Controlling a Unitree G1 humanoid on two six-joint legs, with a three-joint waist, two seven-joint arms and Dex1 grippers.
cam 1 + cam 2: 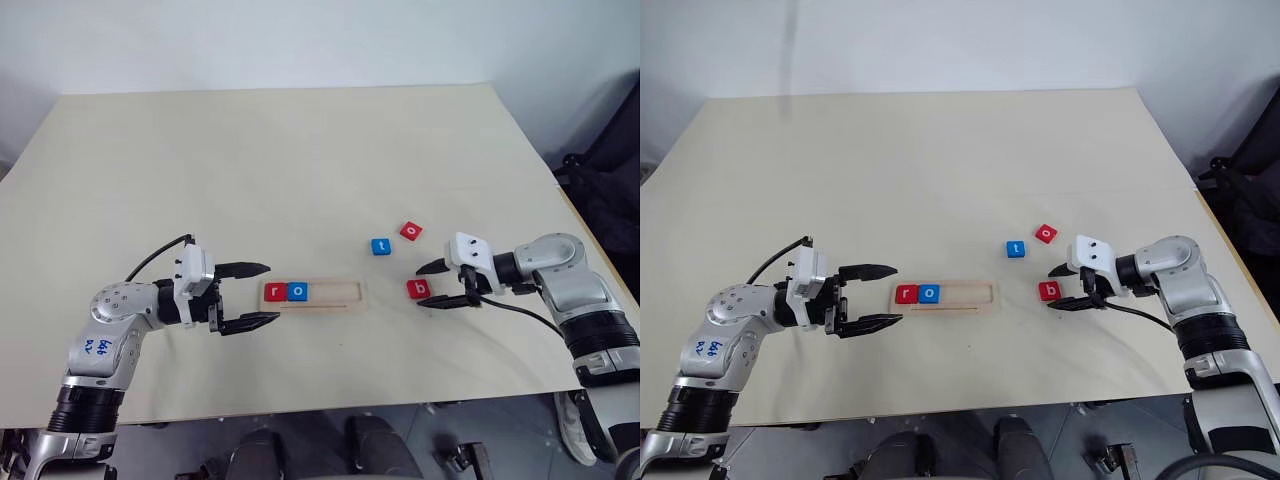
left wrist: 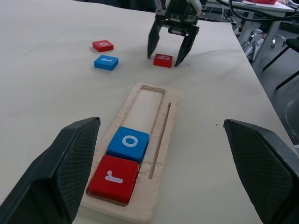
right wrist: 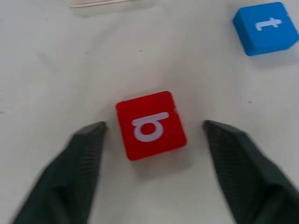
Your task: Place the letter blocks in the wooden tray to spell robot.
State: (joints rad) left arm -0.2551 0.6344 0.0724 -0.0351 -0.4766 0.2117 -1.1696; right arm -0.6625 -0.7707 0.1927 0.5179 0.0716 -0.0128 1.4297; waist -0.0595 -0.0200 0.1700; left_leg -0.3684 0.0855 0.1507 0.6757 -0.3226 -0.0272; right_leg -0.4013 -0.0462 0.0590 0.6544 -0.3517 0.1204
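Right wrist view looks straight down on the red b block (image 3: 151,124), lying flat on the table (image 1: 250,170) between the right gripper (image 1: 441,284)'s two spread fingers, with a gap on either side. The blue t block (image 1: 380,246) and a red o block (image 1: 410,231) sit just beyond it. Over by the left gripper (image 1: 256,295), whose fingers are also spread and empty, the wooden tray (image 1: 345,301) lies just off the fingertips, holding the red r block (image 1: 274,292) and blue o block (image 1: 297,291) side by side at its near end.
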